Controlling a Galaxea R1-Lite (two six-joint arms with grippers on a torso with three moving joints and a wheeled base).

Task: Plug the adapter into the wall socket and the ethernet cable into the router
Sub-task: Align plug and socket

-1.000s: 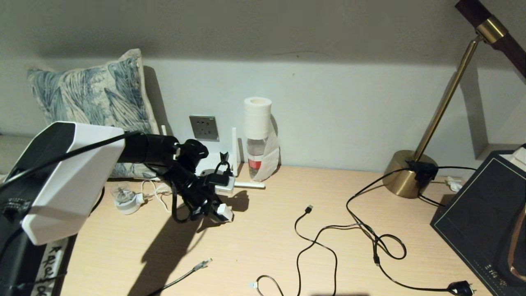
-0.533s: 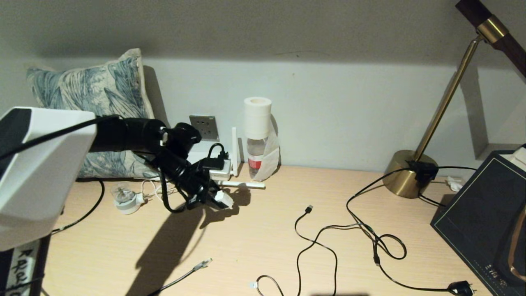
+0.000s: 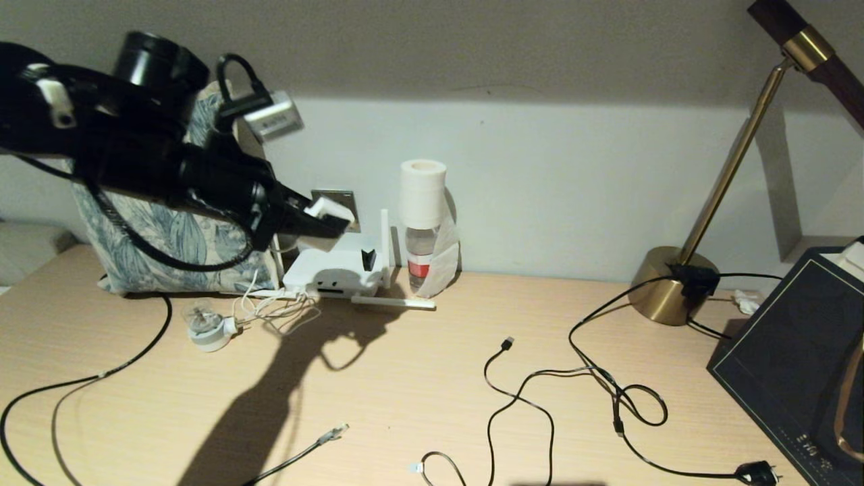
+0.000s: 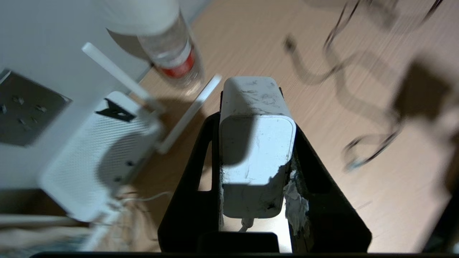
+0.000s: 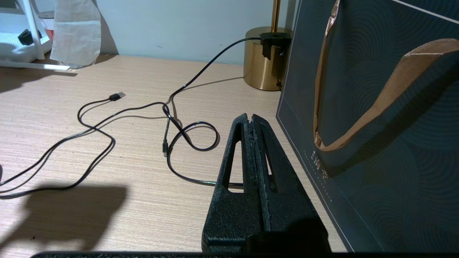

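Note:
My left gripper (image 3: 322, 219) is raised near the wall and shut on the adapter (image 3: 329, 210), a small white cube whose thin white cord hangs down behind. The adapter sits just in front of the grey wall socket (image 3: 346, 197) and covers part of it. In the left wrist view the adapter (image 4: 256, 143) is clamped between the black fingers (image 4: 204, 150), with the socket (image 4: 25, 111) off to one side, apart from it. The white router (image 3: 334, 270) lies below the socket. The ethernet cable's clear clip (image 3: 335, 433) lies loose at the table's front. My right gripper (image 5: 250, 117) is shut and empty beside a dark bag.
A bottle under a paper roll (image 3: 422, 223) stands right of the router. A round white-and-clear gadget (image 3: 206, 331) lies left of it, and a patterned pillow (image 3: 155, 155) leans on the wall. A USB-tipped black cable (image 3: 507, 343), a chunky plug (image 3: 756, 472), the brass lamp base (image 3: 665, 293) and the dark bag (image 3: 790, 364) fill the right.
My left arm has lifted from just above the table almost straight up, carrying the adapter to socket height. The right gripper's earlier position is not shown.

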